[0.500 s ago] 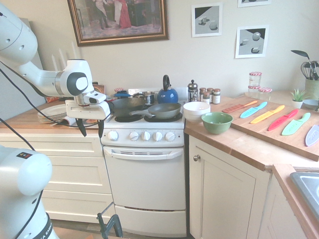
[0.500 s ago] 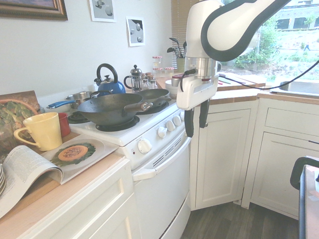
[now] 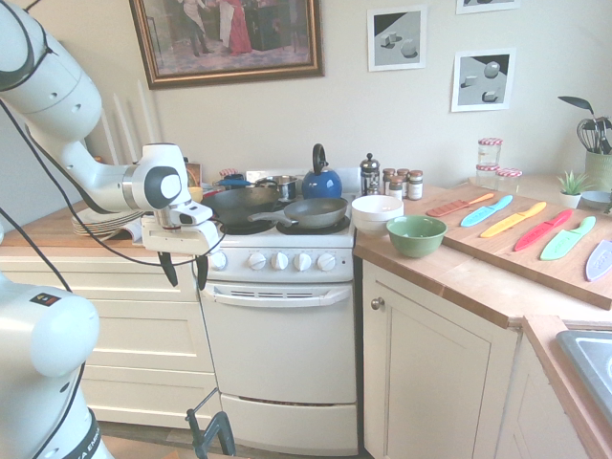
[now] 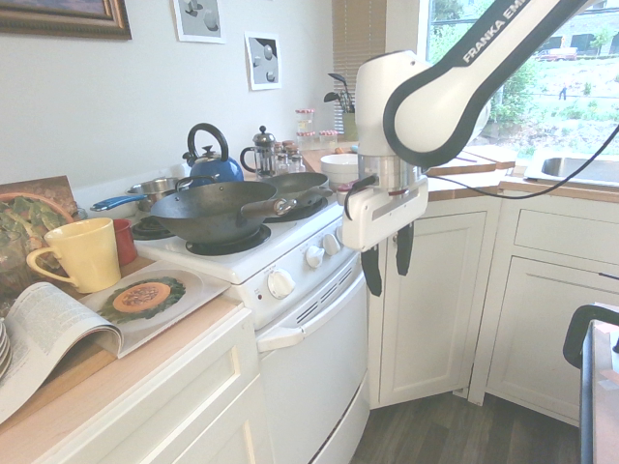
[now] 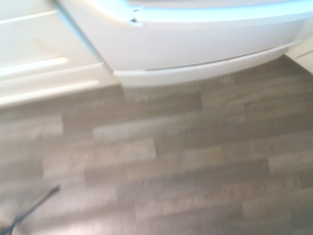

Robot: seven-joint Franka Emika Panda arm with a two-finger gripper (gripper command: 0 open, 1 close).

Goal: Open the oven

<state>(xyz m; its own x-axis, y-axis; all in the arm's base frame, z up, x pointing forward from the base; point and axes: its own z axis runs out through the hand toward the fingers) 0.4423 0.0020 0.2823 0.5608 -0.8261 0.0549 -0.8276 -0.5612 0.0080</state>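
kitchen counters of wood run along the far wall, with a small white oven set between the cream cabinets. its door is shut, so the job is not started. pans and a blue kettle sit on top. the gripper hangs in front of the oven's left edge, just beside the knobs and above the door handle. its two fingers are spread apart and hold nothing. grabbing the handle and pulling down are left to do.

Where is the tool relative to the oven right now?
The tool hangs in front of the oven, near the left end of its door handle, touching nothing.
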